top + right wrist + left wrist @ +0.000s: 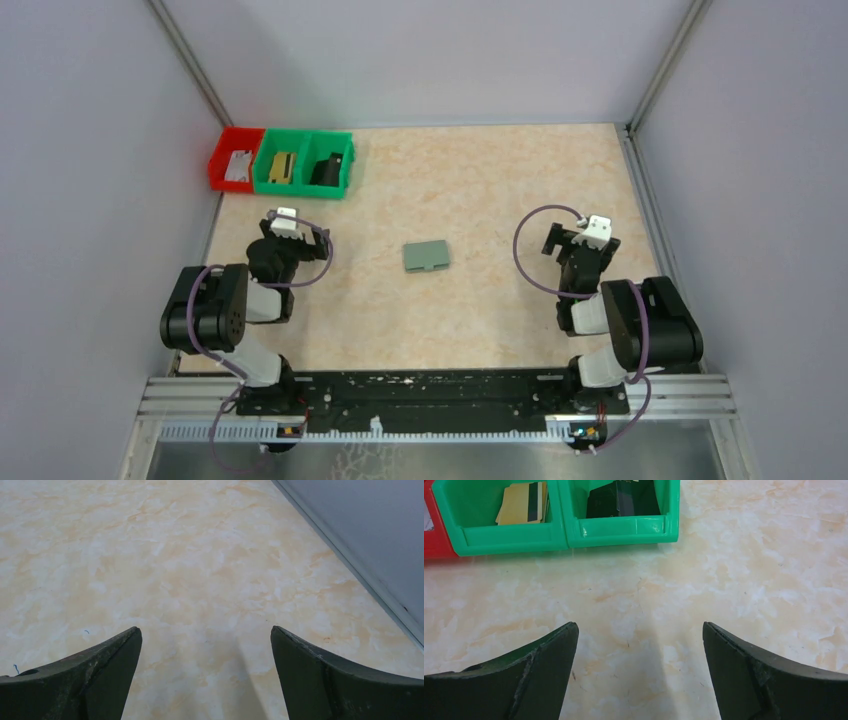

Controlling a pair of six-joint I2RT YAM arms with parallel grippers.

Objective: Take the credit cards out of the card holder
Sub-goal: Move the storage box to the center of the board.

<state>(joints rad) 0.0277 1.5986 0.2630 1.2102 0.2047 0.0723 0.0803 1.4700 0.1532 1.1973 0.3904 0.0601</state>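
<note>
Thin, flat card holder (426,256), lying closed; probably light, slippery.
With left gripper (639,630) and right gripper (206,630) spread, empty: pin one side, pry near edge.

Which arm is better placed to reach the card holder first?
Left, marginally: the left gripper looks slightly nearer the closed card holder than the right gripper; both stand open and empty.

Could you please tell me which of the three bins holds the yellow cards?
The middle bin, green, between the red bin and the green bin with dark contents.
</note>
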